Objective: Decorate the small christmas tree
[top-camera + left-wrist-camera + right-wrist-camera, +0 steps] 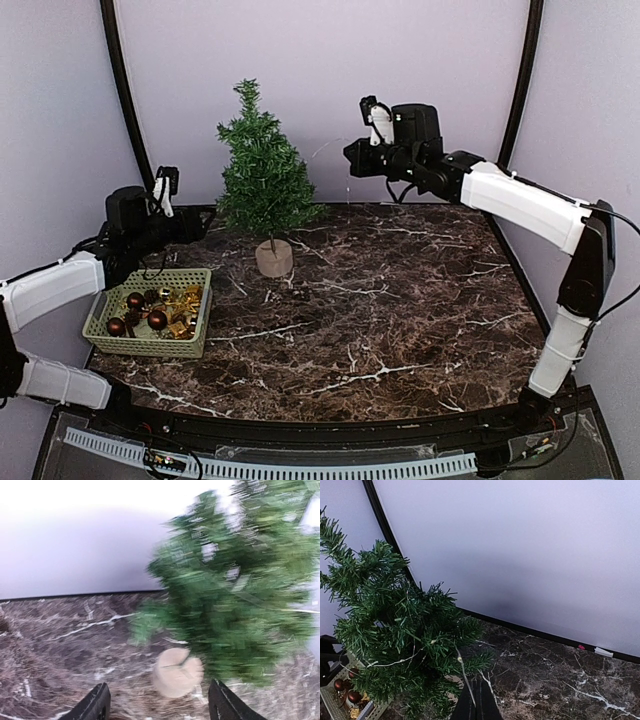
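Here is the small christmas tree [262, 172], upright on its round pale wooden stump [274, 258] at the back left of the dark marble table [400, 310], close to the rear wall. The left gripper [197, 226] hovers low just to the tree's left, level with the bottom branches, and the left wrist view shows its two dark fingers [96, 706] spread wide apart, released, nothing between them. The stump sits just beyond the gap and the blurred green boughs fill the right of that view. Over on the other side, the right gripper [351, 157] hangs high in the air to the right of the tree, about level with its upper half and clear of the branches. Its fingers [478, 706] are clenched tight together, and a thin pale wire [461, 666] runs out of the branches across into them, so it looks pinched there. Near the left edge, beneath the left arm, sits the green basket [146, 347], holding dark red baubles [157, 319] and gold ornaments [184, 305].
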`<state>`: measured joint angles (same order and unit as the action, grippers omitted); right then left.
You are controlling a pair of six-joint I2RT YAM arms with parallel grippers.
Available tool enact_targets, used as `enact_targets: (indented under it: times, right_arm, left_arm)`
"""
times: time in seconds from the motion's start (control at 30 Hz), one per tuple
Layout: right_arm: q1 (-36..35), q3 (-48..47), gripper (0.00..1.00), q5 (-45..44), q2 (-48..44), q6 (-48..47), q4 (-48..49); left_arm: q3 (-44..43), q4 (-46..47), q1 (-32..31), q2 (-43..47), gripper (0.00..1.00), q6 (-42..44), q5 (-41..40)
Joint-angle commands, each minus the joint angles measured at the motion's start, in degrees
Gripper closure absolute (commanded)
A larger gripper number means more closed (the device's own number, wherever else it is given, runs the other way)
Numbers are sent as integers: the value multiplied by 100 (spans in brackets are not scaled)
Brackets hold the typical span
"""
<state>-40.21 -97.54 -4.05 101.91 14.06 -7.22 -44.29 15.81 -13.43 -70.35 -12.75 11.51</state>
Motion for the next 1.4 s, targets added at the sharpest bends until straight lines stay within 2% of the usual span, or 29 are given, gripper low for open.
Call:
enact_targets:
  times: [0.0, 0.1, 0.23, 0.43, 0.77, 0.93, 1.03, 1.1, 1.13, 1.17, 1.37]
  right_arm:
    - [4, 158, 100, 112, -170, 120, 322]
    - [4, 298, 100, 100, -267, 158, 381]
    - [4, 470, 100, 101, -425, 230, 440]
    - [5, 644, 100, 37, -565, 237, 460]
    - [4, 710, 100, 6, -584, 229, 462]
    - [4, 751, 100, -49, -623, 228, 468]
    - [4, 790, 100, -76, -695, 233, 460]
    - [4, 826, 100, -94, -756, 228, 438]
    - [4, 839, 100, -103, -803, 236, 406]
    - [-3, 852, 100, -104, -857, 241, 372]
    - [-123, 1084, 100, -163, -1374, 104, 31]
  left_arm:
    - [219, -392, -1012, 660, 28, -549, -728]
    - [178, -334, -1378, 681, 27, -958, -690]
    - [-70, -370, -1622, 277, 28, -1009, -910]
    - [-306, -85, -1743, -202, 47, -1005, -664]
    - [-661, -218, -1812, -676, 45, -912, -766]
    - [-811, -446, -1817, -802, 68, -874, -852]
    - [-838, -571, -1827, -798, 74, -838, -922]
    - [-840, -628, -1829, -787, 85, -808, -925]
    - [-842, -656, -1830, -765, 94, -804, -903]
    - [-835, -706, -1830, -714, 98, -789, -858]
    - [-581, -971, -1830, -105, 100, -706, -964]
